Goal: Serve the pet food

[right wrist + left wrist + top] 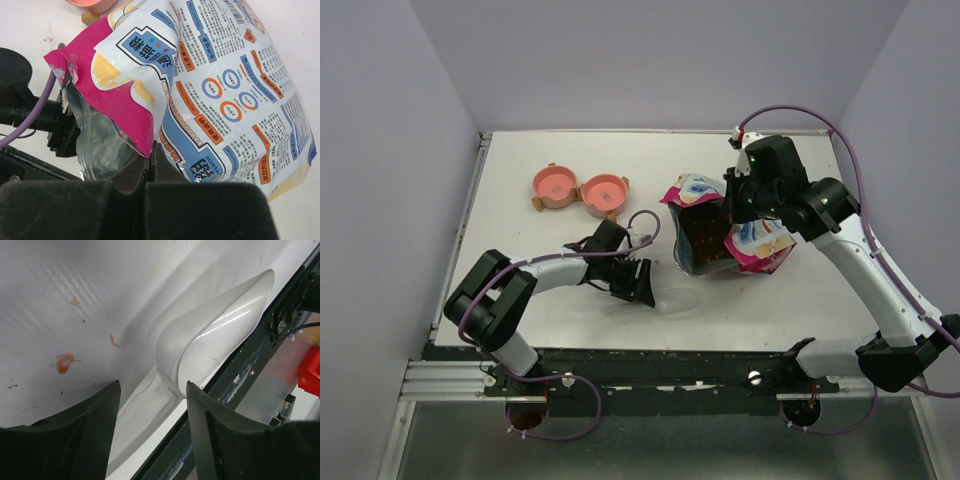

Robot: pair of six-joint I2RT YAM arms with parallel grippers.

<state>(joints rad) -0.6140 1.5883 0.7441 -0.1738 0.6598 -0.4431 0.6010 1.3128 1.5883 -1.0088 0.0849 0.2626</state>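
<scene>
Kibble pellets [704, 240], small, dark brown and dry, lie inside the torn mouth of the glossy pink-magenta printed bag [225, 75], its crinkled edge pinched in the closed right gripper [150, 150]. The left gripper [152, 385] spreads its dark jaws wide astride the handle of the smooth clear plastic scoop [215, 330] on the white table [60, 280].
</scene>
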